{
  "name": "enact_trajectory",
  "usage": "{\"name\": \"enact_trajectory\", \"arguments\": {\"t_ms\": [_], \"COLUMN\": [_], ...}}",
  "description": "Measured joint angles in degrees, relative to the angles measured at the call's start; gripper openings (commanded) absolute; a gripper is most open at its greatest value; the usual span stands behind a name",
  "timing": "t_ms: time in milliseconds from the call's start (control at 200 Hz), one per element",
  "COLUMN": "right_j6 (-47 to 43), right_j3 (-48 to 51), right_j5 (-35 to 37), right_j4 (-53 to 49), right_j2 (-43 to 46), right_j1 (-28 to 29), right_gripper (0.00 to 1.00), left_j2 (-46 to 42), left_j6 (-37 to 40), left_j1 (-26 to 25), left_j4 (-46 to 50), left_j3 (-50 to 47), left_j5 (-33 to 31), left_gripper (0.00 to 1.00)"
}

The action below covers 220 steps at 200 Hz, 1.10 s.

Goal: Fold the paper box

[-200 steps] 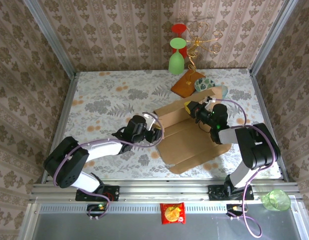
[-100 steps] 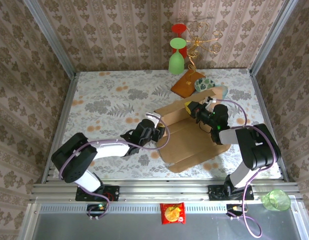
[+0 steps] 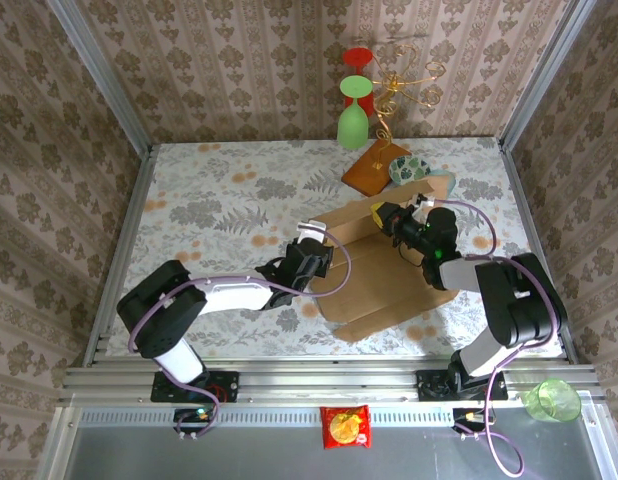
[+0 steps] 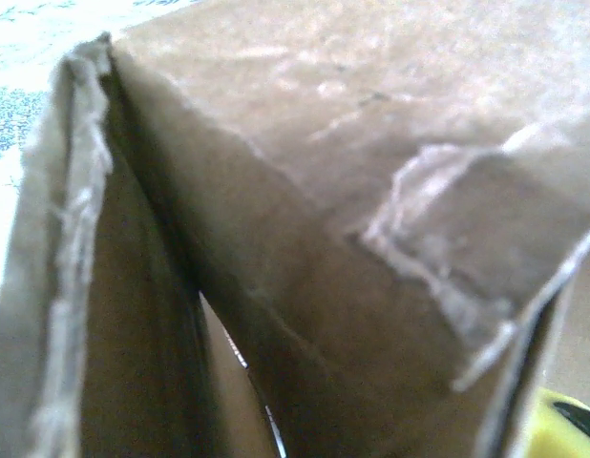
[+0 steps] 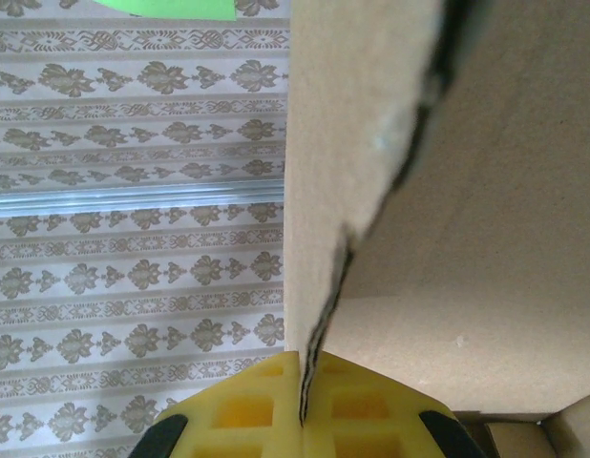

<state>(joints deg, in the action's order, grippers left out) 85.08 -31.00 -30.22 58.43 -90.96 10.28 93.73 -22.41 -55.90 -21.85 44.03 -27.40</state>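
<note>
Nearest us, the paper box (image 3: 389,290) lies right of centre on the surface (image 3: 209,200). Its near panel is flat and its far wall is lifted.

Our left pincer (image 3: 317,257) sits at the box's left edge. It is pushed in so close that its wrist camera sees little but creased cardboard meeting at a corner. We judge it is there to raise or tuck the side flap. Its jaws are open, not closed on the flap, but we cannot tell whether they stand wide or narrow.

A little farther back, our right pincer (image 3: 387,218) is clamped on the upright far wall. In its wrist view the wall's cut edge runs straight down between the yellow pads (image 5: 238,415). We think this grip is there to brace the wall upright, so the left side has something firm to fold against.

Beyond the box, the wooden slab (image 3: 369,172) with its gold wire stand (image 3: 394,95) sits near the far edge. If the braced wall swings back it could knock the slab, so we reckon the folding should pull the panels inward.
</note>
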Motion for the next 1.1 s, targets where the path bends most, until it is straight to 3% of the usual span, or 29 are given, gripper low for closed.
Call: {"name": "enact_trajectory", "arguments": {"t_ms": [270,445,530,640,910,975,1060,1100], "right_j6": [1.8,3.7,4.0,4.5,5.2,5.2,5.4,5.6], "right_j3": [0.0,0.0,0.0,0.0,-0.1,-0.1,-0.1,-0.1], "right_j5": [4.8,9.7,11.4,12.7,13.6,14.0,15.2,15.8], "right_j4": [-5.4,-11.3,-13.6,-14.4,-14.6,-15.0,-15.5,-16.0], "right_j2": [3.3,7.0,8.2,8.4,8.5,8.6,9.1,9.4], "right_j1": [2.2,4.0,4.6,4.9,5.2,5.2,5.1,5.1], "right_gripper": [0.0,0.0,0.0,0.0,0.0,0.0,0.0,0.0], "left_j2": [0.4,1.2,1.7,2.8,5.2,5.6,6.6,7.0], "left_j6": [-1.0,-1.5,-1.6,-1.6,-1.5,-1.3,-1.4,-1.2], "left_j1": [0.0,0.1,0.1,0.1,0.3,0.5,0.6,0.9], "left_j4": [-0.4,-0.5,-0.8,-1.1,-1.3,-0.7,0.7,1.4], "left_j3": [0.0,0.4,0.7,1.6,2.4,3.1,4.7,5.5], "left_j5": [-1.2,-2.8,-3.5,-3.9,-4.2,-4.3,-5.6,-6.1], "left_gripper": [0.36,0.21,0.21,0.28,0.26,0.19,0.0,0.0]}}
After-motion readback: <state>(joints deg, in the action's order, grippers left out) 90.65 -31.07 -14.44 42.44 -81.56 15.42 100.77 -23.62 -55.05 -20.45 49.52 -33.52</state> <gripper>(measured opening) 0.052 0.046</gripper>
